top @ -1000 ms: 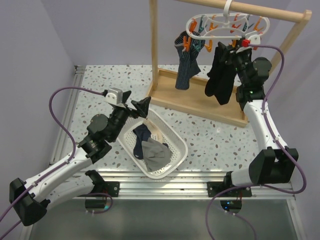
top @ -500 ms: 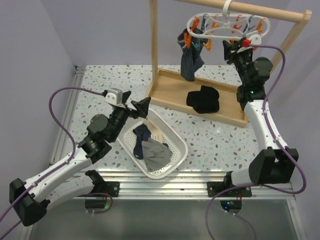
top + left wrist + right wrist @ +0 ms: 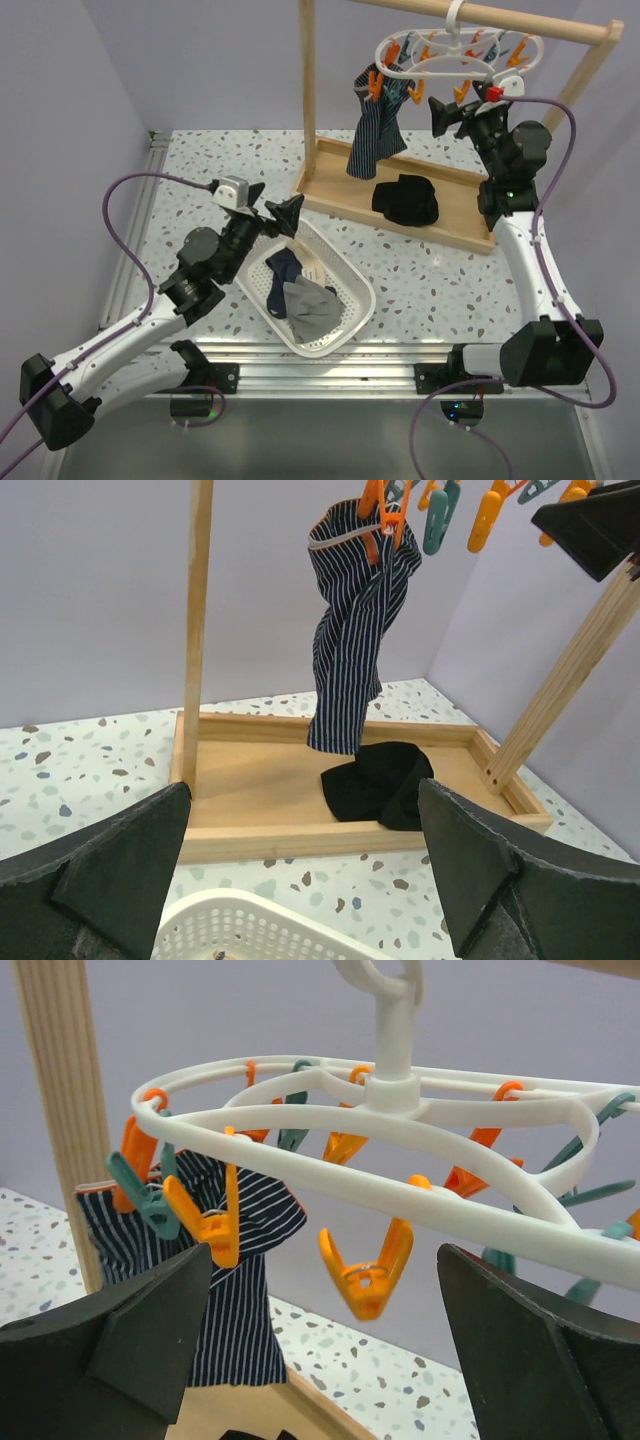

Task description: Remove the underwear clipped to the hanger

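While striped underwear (image 3: 377,132) hangs clipped, right fingers (image 3: 115,1360) apart

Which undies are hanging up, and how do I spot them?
A wooden rail frame stands at the back, with a white oval hanger of orange and teal clips on its bar. The striped underwear dangles at the hanger's left end: the only garment hanging, navy with white stripes, unlike the black pair lying below.

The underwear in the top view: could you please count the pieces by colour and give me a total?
Navy-and-white striped underwear: 1
Black underwear: 1
Navy underwear: 1
Grey underwear: 1
Beige underwear: 1
Total: 5
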Available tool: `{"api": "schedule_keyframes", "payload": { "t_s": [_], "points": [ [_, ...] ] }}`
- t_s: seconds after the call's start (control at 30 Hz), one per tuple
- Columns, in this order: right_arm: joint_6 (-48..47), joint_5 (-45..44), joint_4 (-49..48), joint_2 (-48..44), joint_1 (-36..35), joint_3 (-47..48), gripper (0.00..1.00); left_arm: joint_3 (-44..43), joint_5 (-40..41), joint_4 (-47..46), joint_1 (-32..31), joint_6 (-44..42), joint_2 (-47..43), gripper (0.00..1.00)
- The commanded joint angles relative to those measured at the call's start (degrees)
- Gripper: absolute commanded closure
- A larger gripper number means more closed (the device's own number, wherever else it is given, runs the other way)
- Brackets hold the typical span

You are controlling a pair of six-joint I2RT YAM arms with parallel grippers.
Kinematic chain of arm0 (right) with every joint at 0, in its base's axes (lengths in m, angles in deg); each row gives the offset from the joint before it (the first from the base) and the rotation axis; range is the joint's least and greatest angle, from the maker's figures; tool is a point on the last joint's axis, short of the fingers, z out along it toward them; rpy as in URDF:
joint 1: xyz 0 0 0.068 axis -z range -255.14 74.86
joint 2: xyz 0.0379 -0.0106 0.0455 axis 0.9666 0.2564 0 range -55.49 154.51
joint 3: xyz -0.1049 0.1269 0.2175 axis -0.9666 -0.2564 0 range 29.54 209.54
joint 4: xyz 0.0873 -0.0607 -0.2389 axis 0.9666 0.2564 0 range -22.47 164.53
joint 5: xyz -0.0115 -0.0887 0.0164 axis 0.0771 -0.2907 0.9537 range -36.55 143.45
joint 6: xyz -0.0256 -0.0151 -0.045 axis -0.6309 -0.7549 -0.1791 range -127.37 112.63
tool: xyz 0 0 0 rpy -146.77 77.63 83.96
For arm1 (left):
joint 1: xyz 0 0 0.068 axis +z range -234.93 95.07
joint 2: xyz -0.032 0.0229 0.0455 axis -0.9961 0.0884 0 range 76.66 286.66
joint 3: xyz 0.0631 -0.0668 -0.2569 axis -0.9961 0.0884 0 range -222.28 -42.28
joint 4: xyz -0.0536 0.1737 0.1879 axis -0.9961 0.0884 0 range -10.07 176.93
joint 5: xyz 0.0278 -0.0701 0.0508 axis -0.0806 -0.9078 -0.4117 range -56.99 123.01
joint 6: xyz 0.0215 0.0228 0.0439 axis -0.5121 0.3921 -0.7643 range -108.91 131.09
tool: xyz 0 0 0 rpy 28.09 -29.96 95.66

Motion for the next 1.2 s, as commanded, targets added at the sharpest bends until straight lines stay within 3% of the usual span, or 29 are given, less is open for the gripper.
{"api": "schedule_keyframes", "payload": {
  "t_s": [0.0,0.37,0.57,0.73,0.9,1.03,1.17],
  "points": [
    [-1.4,1.5,3.6,-4.9,0.0,-1.5,0.01,-1.3,-1.7,-2.4,0.4,0.9,1.1,0.00],
    [-7.5,5.0,21.1,-15.2,-0.1,-7.2,0.01,-1.9,-5.9,-1.4,0.4,3.8,5.3,0.00],
    [-11.4,5.3,35.3,-18.2,0.0,-10.2,0.01,-2.2,-3.5,5.8,0.4,6.5,4.3,0.00],
    [-9.5,2.9,42.3,-12.6,0.0,-10.2,0.01,-2.7,-1.1,11.5,0.4,8.5,4.0,0.00],
    [-5.5,6.6,46.1,-4.9,-1.2,-7.7,0.01,-2.8,-0.9,15.6,0.4,10.6,3.2,0.00],
    [-3.0,-2.5,46.0,5.0,-7.3,-5.7,0.02,-2.5,-0.9,17.8,0.4,12.8,1.6,0.00],
    [6.2,-7.4,44.2,12.5,-9.4,-1.4,0.05,-1.7,0.3,21.2,0.4,14.7,-1.1,0.00]
  ]
}}
